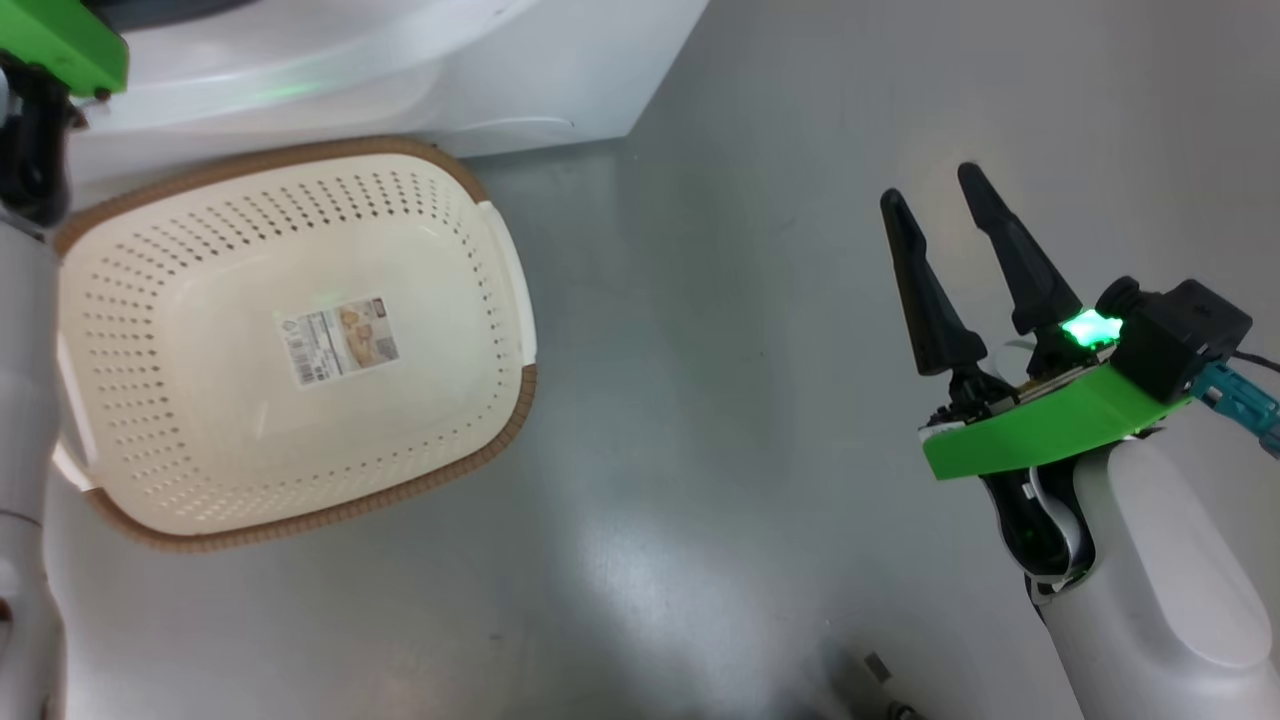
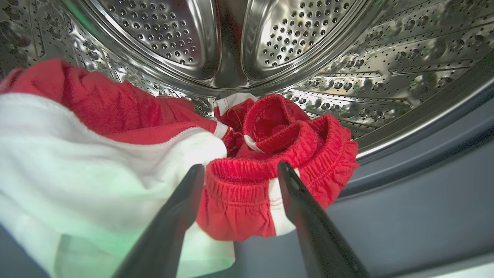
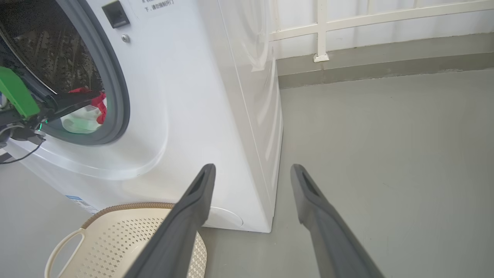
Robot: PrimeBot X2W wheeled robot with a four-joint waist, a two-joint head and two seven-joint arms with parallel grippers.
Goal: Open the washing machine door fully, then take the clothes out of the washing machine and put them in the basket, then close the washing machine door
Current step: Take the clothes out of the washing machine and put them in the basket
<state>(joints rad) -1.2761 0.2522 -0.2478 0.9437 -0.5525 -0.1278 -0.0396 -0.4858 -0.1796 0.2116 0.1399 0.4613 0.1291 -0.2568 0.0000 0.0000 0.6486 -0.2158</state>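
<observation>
Red and white clothes lie heaped at the mouth of the steel drum of the washing machine. My left gripper is open inside the opening, one finger on each side of a bunched red elastic hem. The clothes also peek out behind the grey gasket. The cream basket sits empty on the floor in front of the machine, sticker on its bottom. My right gripper hangs open over bare floor to the basket's right, holding nothing. The washing machine door is out of view.
The machine's white front stands just behind the basket. Grey floor stretches between the basket and my right arm. A wall with a white railing runs behind the machine's right side.
</observation>
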